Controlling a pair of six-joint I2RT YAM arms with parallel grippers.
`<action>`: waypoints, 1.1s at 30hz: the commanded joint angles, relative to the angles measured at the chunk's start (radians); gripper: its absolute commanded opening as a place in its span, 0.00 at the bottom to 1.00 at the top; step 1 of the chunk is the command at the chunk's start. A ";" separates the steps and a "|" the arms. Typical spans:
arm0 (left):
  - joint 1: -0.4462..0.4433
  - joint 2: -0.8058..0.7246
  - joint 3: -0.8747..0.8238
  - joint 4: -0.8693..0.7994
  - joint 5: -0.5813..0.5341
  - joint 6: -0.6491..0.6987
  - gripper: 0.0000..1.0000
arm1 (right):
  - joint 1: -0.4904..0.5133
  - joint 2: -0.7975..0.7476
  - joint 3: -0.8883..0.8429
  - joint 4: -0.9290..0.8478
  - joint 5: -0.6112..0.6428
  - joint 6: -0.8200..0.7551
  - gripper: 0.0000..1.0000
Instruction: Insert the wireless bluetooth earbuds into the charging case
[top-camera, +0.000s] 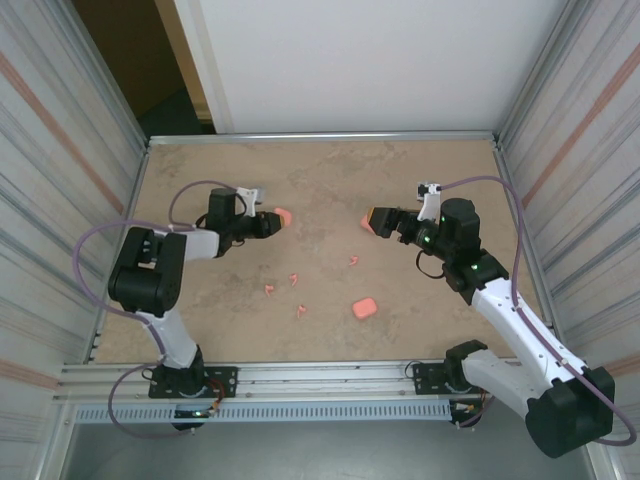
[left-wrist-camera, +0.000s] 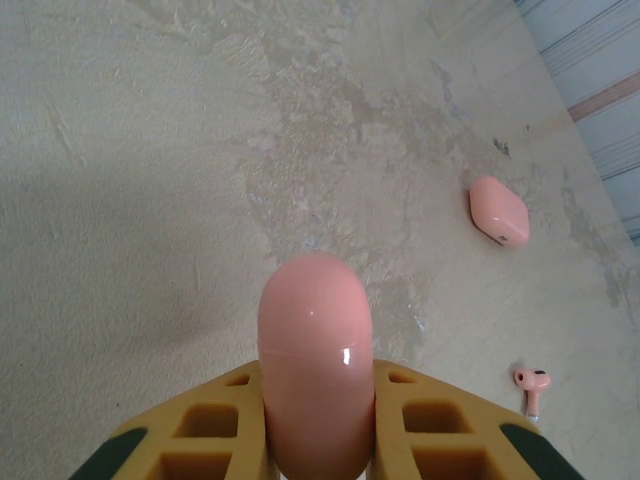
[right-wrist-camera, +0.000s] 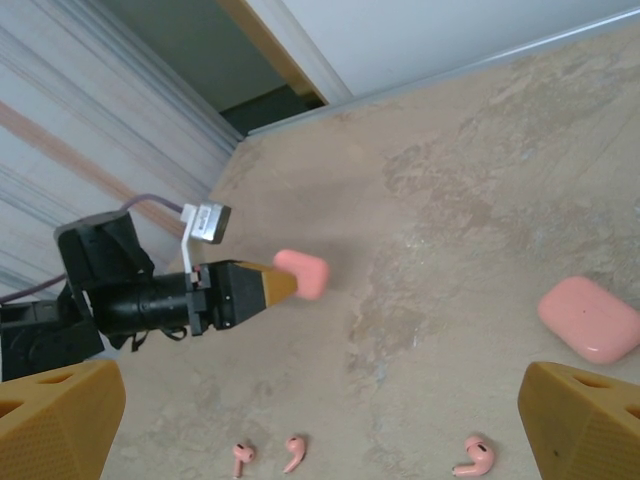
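- Earbuds (top-camera: 294, 279), tiny, salmon-pink and short-stemmed, lie loose on the mottled beige table (top-camera: 200, 180). Four can be made out from above, scattered in the near middle between the two arms. Each is apart from the others, and none is in a case.
- Just right of that scatter, a second case (top-camera: 364, 307), pink and rounded, lies flat on the table and appears closed.
- Beyond the earbuds, the left gripper (top-camera: 272, 220) is clamped on a pink charging case (top-camera: 283, 216). Its yellow fingers (left-wrist-camera: 215, 430) press the sides, and the rounded end juts out past them, clear of the tabletop.
- Facing it across a gap, the right gripper (top-camera: 375, 221) has its jaws spread wide with nothing between them.
- Striped curtains hang on both sides of the table.
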 joint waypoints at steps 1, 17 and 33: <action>0.006 0.019 0.031 -0.015 0.037 -0.012 0.01 | -0.006 0.003 -0.010 -0.018 0.018 -0.020 1.00; 0.006 0.091 0.075 -0.097 0.031 0.037 0.05 | -0.007 0.015 -0.003 -0.024 0.016 -0.023 1.00; 0.006 0.092 0.073 -0.097 0.014 0.027 0.35 | -0.007 0.017 0.016 -0.047 0.012 -0.028 1.00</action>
